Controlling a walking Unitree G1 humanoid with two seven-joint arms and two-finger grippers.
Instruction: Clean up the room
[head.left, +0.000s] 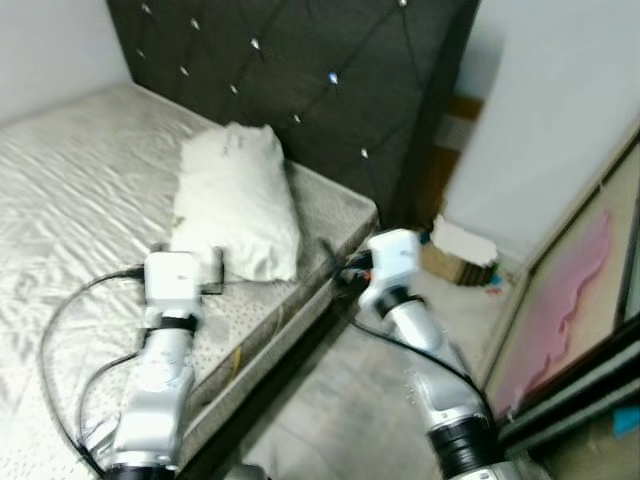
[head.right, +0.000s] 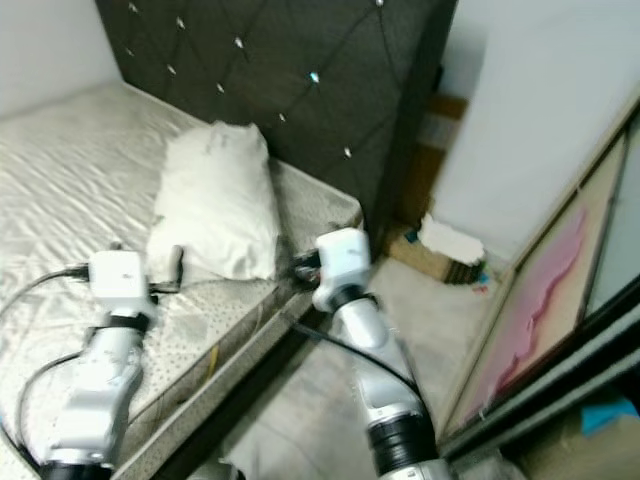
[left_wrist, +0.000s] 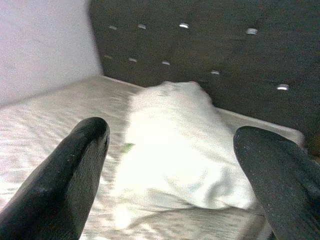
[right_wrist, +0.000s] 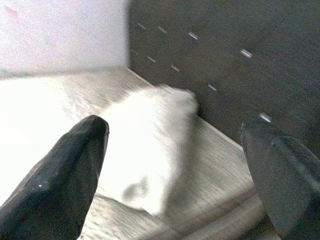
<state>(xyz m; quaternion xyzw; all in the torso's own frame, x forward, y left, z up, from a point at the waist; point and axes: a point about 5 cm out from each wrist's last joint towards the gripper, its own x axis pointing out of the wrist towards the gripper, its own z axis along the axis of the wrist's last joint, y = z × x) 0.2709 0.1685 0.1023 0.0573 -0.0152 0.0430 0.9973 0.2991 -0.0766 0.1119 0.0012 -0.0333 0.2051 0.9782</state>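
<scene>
We find the pillow (head.left: 237, 200) lengthwise toward the headboard (head.left: 300, 70), apparently nearer our left gripper (left_wrist: 170, 165); both sets of jaws gape empty, the right gripper (right_wrist: 175, 170) alongside.

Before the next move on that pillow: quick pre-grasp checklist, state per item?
1. Pillow located: ok, lying on the mattress against the headboard.
2. Left gripper jaws open: ok, pillow seen between its fingers.
3. Right gripper jaws open: ok, aimed at the pillow from the bed's corner.
4. Both grippers holding nothing: ok.
5. Contact with the pillow: cannot tell, frames are blurred.
6. Floor beside the bed: not ok, a cardboard box with a white item sits by the wall.
</scene>
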